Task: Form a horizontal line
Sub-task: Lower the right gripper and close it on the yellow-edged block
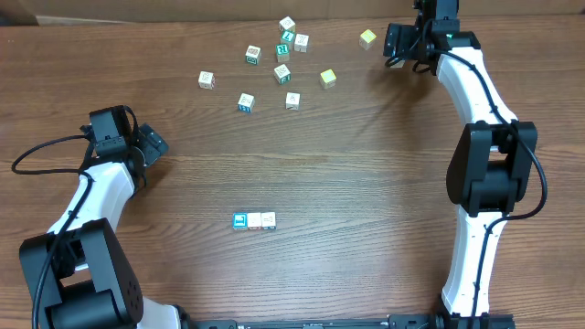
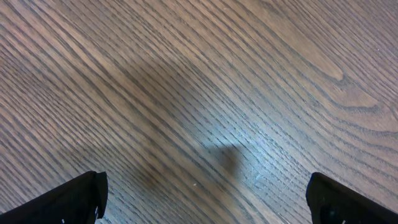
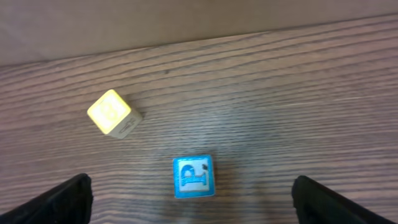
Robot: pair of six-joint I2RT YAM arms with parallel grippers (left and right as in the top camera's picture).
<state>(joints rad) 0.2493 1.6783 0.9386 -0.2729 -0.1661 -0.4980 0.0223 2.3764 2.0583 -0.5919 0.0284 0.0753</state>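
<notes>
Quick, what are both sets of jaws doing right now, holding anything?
Left gripper: jaws open, holding nothing.
Right gripper: jaws open, empty, over a blue cube.

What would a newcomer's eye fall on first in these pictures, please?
Probably the short row of three touching cubes, blue one at its left end, alone on the near half of the table. Next, the loose cubes scattered near the far edge, and the open right gripper poised there over a blue cube beside a yellow cube.
</notes>
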